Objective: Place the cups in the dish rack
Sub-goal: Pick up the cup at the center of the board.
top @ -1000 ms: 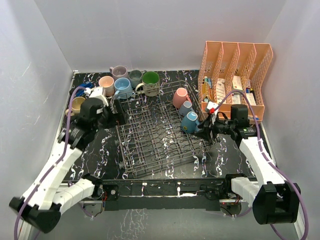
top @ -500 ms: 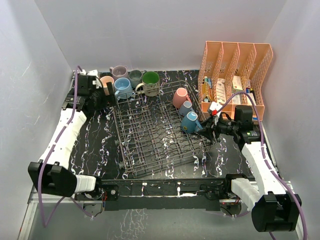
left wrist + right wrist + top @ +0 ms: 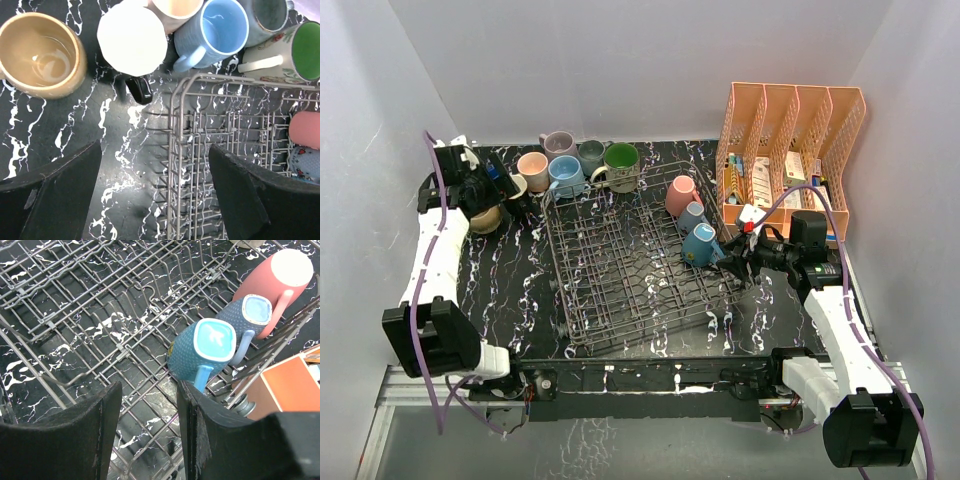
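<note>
The dish rack [image 3: 630, 265] lies mid-table and holds three upturned cups at its right end: pink [image 3: 680, 195], blue-grey [image 3: 693, 215], teal [image 3: 700, 245]. Behind its back-left corner stand mauve [image 3: 557, 145], grey [image 3: 590, 155], green-lined cream [image 3: 620, 165], peach [image 3: 533, 165] and light blue [image 3: 565, 175] cups. My left gripper [image 3: 502, 197] is open and empty there; its wrist view shows a tan cup [image 3: 40, 55], an upturned black-handled cup [image 3: 132, 37] and the rack's corner [image 3: 200, 150] between my fingers [image 3: 55, 195]. My right gripper [image 3: 732, 262] is open, empty, beside the teal cup [image 3: 210, 350].
An orange mesh file organizer [image 3: 790, 150] with papers stands at the back right, close to the rack's right end and my right arm; its corner shows in the right wrist view [image 3: 285, 385]. White walls enclose the table on three sides.
My left arm has swung from the rack's left edge back and left to the cups behind the rack's corner. The right gripper has stayed near the teal cup.
</note>
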### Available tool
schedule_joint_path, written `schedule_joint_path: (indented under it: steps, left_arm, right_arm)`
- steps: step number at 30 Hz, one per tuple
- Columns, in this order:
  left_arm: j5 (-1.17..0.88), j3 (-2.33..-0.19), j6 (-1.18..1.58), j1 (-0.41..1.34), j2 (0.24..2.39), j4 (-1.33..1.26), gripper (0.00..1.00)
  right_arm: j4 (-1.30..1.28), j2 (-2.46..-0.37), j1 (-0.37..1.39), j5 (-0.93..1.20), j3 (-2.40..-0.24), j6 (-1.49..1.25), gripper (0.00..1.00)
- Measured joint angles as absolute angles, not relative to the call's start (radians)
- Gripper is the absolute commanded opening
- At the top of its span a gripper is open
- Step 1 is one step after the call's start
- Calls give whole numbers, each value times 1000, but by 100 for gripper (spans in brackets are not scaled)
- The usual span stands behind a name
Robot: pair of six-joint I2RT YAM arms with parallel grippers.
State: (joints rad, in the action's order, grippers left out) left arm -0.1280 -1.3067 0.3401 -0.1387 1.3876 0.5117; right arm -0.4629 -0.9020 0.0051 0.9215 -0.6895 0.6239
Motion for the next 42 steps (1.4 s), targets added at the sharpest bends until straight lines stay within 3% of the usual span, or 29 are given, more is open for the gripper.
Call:
schedule_joint_path:
  steps: [4, 16, 25, 29, 42]
  left_arm:
    - [-115, -1299, 318, -160, 1428, 490, 80]
    - [-26, -1185, 16, -165, 1476, 337, 82]
    - [-22, -1150, -130, -173, 1510, 257, 73]
    - [-30, -1182, -153, -181, 1580, 259, 63]
    - [-61, -1245, -164, -215, 1693, 270, 65]
  right_arm:
    - [-463, -902, 5, 921, -690, 624, 50]
    - [-463, -913, 5, 915, -689, 627, 50]
    - [-461, -933, 5, 914, -674, 627, 50]
    - [-461, -944, -7, 914, -671, 627, 50]
    - [-461, -945, -35, 915, -671, 627, 50]
